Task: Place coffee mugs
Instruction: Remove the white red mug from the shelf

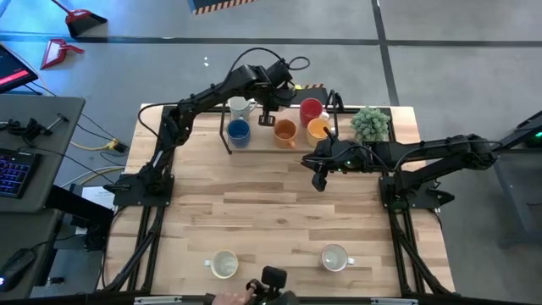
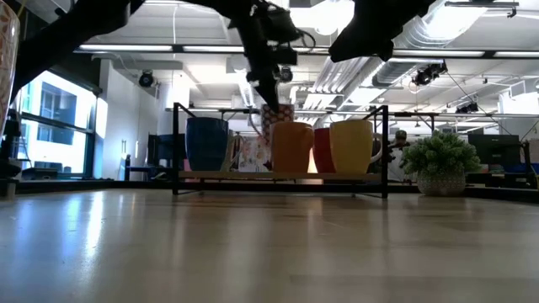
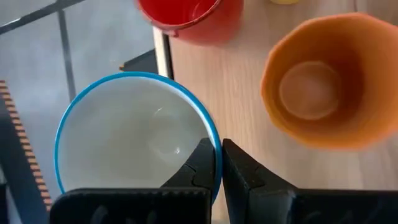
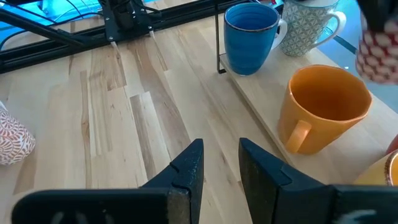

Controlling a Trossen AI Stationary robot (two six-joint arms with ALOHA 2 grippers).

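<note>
My left gripper (image 1: 269, 108) is shut on a mug with a blue rim, a white inside (image 3: 134, 134) and a red-and-white patterned outside (image 2: 276, 113), over the far part of a wooden rack (image 1: 262, 146). On the rack stand a white patterned mug (image 1: 241, 106), a blue mug (image 1: 239, 131), an orange mug (image 1: 284, 131), a red mug (image 1: 311, 108) and a yellow-orange mug (image 1: 319, 129). My right gripper (image 1: 319, 176) is open and empty over the bare table, just in front of the rack. Two white mugs (image 1: 223, 264) (image 1: 334, 257) stand at the near edge. My left gripper holds the patterned mug by its rim (image 3: 210, 132), one finger inside the mug and one outside. The fingers come from above and point down. The mug stays upright, its top higher than the other mugs' tops; the orange mug hides its bottom in the low view.
A small green potted plant (image 1: 370, 124) stands at the rack's right end. The rack has a thin black frame with uprights (image 2: 175, 147). A camera (image 1: 272, 278) and a person's hand (image 1: 227, 298) are at the near edge. Bare wood lies in the table's middle.
</note>
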